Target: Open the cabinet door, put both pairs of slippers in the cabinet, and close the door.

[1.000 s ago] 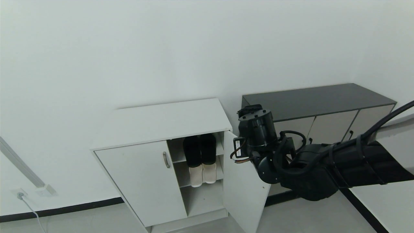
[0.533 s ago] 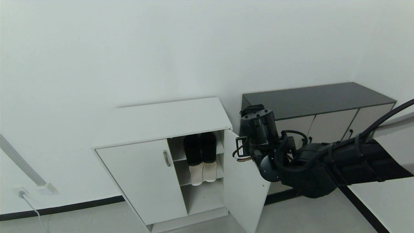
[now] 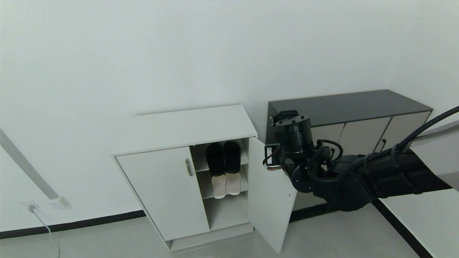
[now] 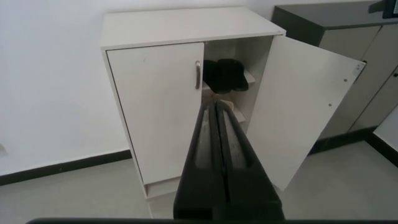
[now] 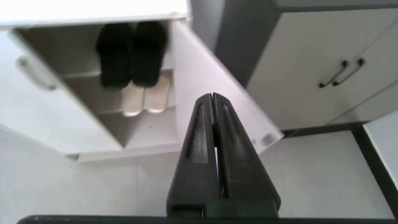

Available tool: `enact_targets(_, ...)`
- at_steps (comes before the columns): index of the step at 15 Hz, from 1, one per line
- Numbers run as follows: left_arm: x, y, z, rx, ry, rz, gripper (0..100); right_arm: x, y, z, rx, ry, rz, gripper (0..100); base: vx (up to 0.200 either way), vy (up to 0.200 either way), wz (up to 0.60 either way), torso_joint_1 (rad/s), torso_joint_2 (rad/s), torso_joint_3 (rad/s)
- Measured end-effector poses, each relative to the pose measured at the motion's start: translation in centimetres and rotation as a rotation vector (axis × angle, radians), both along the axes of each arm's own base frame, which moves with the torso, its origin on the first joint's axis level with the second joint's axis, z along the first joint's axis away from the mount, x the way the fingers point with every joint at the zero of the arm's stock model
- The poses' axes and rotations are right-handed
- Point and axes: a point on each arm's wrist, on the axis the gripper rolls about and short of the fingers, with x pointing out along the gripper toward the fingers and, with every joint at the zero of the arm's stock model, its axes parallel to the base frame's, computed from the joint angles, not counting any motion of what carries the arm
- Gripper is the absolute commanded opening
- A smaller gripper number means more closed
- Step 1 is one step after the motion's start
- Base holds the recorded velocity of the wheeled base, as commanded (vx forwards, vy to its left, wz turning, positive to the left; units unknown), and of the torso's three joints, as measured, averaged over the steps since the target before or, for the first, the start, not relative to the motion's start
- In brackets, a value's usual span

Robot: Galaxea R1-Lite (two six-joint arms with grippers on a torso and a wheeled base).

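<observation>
The white cabinet [image 3: 186, 127] stands against the wall with its left door [image 3: 161, 193] shut and its right door [image 3: 269, 193] swung open. Inside, a black pair of slippers [image 3: 223, 157] lies on the upper shelf and a white pair [image 3: 226, 184] on the shelf below. My right arm [image 3: 294, 143] hovers by the inner face of the open door, near its top edge. The right gripper [image 5: 213, 98] is shut and empty above the door [image 5: 205, 68], with both pairs [image 5: 130, 53] beyond. My left gripper [image 4: 217, 106] is shut, empty, out in front of the cabinet.
A dark grey sideboard [image 3: 351, 107] stands right of the cabinet, just behind the open door. A wall socket with a cable [image 3: 30, 207] sits low on the left. A white surface [image 3: 423, 222] edges the lower right. Bare floor lies before the cabinet.
The whole head view has shifted as the camera drew back a little. My right arm has drifted slightly right, away from the door's top edge. The door stays open.
</observation>
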Motion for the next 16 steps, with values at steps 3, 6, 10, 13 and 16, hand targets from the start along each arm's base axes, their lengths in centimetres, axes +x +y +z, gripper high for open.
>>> enact_targets(3,0.0,0.0,0.0,0.000,0.000,0.000,0,3.4,-1.8,-0.3,-0.003,0.021,-0.083,0,0.000,0.000,0.00,0.000,0.00,0.000)
enact_targets(6,0.0,0.0,0.0,0.000,-0.001,0.000,0,6.9,-3.4,-1.9,0.006,0.050,-0.127,0,0.000,0.000,0.00,0.000,0.00,0.000)
enact_targets(10,0.0,0.0,0.0,-0.001,0.000,0.000,0,10.1,-5.6,-4.1,0.013,0.090,-0.147,0,0.000,0.000,0.00,0.000,0.00,0.000)
enact_targets(13,0.0,0.0,0.0,-0.001,-0.001,0.000,0,11.2,-6.5,-5.6,0.044,0.132,-0.106,0,0.000,0.000,0.00,0.000,0.00,0.000)
enact_targets(16,0.0,0.0,0.0,-0.001,-0.001,0.000,0,11.9,-7.2,-6.6,0.044,0.154,-0.106,0,0.000,0.000,0.00,0.000,0.00,0.000)
